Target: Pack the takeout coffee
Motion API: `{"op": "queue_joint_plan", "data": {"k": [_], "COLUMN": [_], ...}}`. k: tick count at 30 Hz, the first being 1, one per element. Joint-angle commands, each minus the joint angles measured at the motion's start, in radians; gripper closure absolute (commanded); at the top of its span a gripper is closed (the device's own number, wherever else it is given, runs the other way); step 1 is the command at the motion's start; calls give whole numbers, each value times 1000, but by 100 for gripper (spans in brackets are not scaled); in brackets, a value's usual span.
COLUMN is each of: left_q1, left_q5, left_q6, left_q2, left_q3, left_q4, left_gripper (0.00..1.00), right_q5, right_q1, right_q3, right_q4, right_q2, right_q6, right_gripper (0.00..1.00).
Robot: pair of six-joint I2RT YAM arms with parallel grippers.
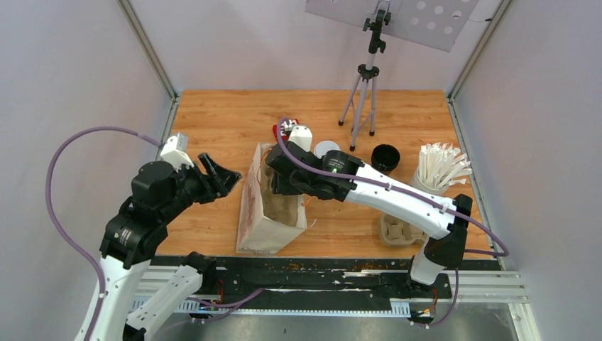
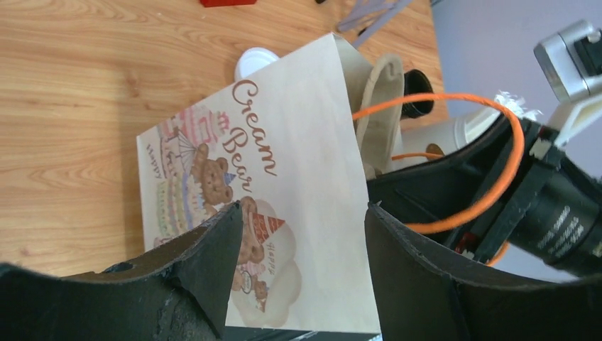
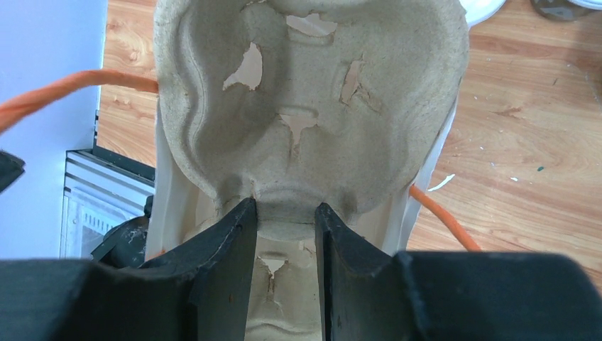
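A black paper cup [image 1: 385, 158] stands with no lid on the table at the right, and it also shows in the left wrist view [image 2: 417, 92]. A round white lid [image 1: 326, 149] lies beside the right arm. My right gripper [image 3: 285, 210] is shut on the middle ridge of a moulded cardboard cup tray [image 3: 312, 106]. The tray sits in the mouth of a printed paper bag [image 1: 264, 220]. My left gripper [image 2: 304, 207] is open just left of the bag [image 2: 312, 185], not touching it.
A second cardboard tray [image 1: 400, 231] lies at the front right. A white cup of wrapped straws [image 1: 436, 170] stands at the right edge. A tripod [image 1: 363, 99] stands at the back, with a red object [image 1: 282, 129] behind the bag. The bag's orange handle [image 2: 454, 213] loops over the right arm.
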Motion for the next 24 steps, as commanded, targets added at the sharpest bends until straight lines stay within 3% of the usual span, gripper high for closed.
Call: {"op": "queue_joint_plan", "data": {"k": [1, 4, 11, 24], "left_q1": [-2, -1, 6, 77], "left_q5": [-77, -135, -124, 123], "left_q6": [15, 28, 63, 87], "left_q2": [89, 146, 271, 393], "left_q3": [80, 129, 209, 181], "left_q4": [-19, 5, 34, 176], "left_gripper": [29, 30, 29, 34], "right_q5": [-35, -71, -60, -78], "right_q1": [-5, -6, -8, -20], "right_q3": [-25, -21, 3, 10], "right_q4": [112, 153, 109, 36], "right_q2": [-30, -21, 0, 6], "right_q6": [-28, -56, -110, -135], "right_gripper": [70, 70, 70, 69]}}
